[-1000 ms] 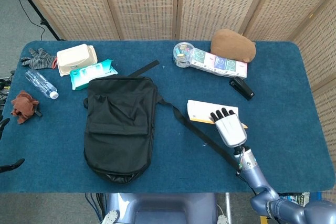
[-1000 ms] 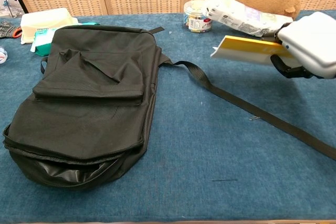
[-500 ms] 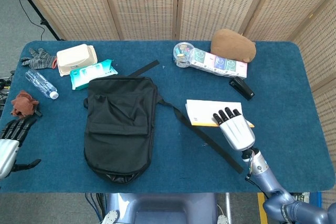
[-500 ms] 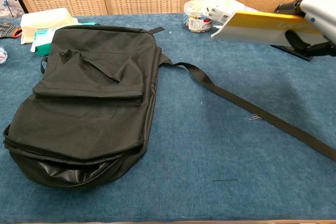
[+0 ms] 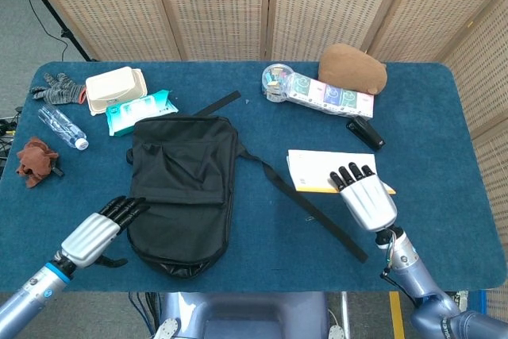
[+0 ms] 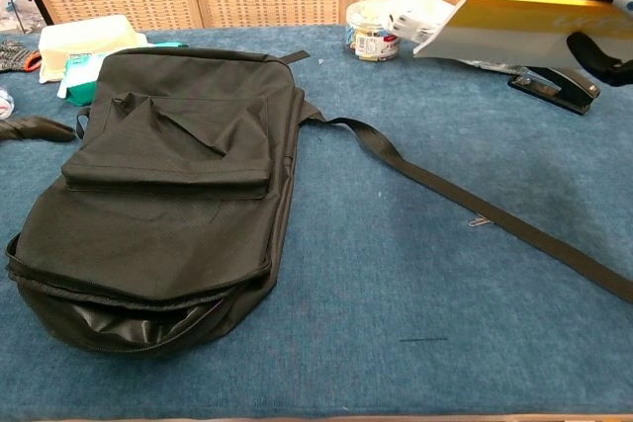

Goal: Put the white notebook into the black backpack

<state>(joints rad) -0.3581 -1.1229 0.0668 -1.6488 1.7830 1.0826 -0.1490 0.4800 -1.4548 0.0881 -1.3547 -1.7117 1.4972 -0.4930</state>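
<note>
The black backpack (image 5: 182,188) lies flat on the blue table, its zipped mouth (image 6: 119,308) facing the near edge and partly gaping. My right hand (image 5: 367,200) holds the white notebook (image 5: 325,171), lifted off the table to the right of the backpack; in the chest view the notebook (image 6: 504,27) shows its yellow underside, with the right hand (image 6: 603,7) at the top right corner. My left hand (image 5: 99,232) hovers at the backpack's near left corner, fingers extended and holding nothing; its fingertips (image 6: 30,127) show at the left edge of the chest view.
A long black strap (image 5: 309,208) runs from the backpack toward the right hand. A stapler (image 5: 365,132), brown plush (image 5: 353,67), packet and small jar (image 5: 276,78) lie at the back right. A food box (image 5: 115,87), wipes, bottle (image 5: 62,127), gloves and brown cloth (image 5: 36,160) lie at left.
My right hand has raised the notebook and shifted it slightly right. My left hand has come in from the left edge to the backpack's near left corner.
</note>
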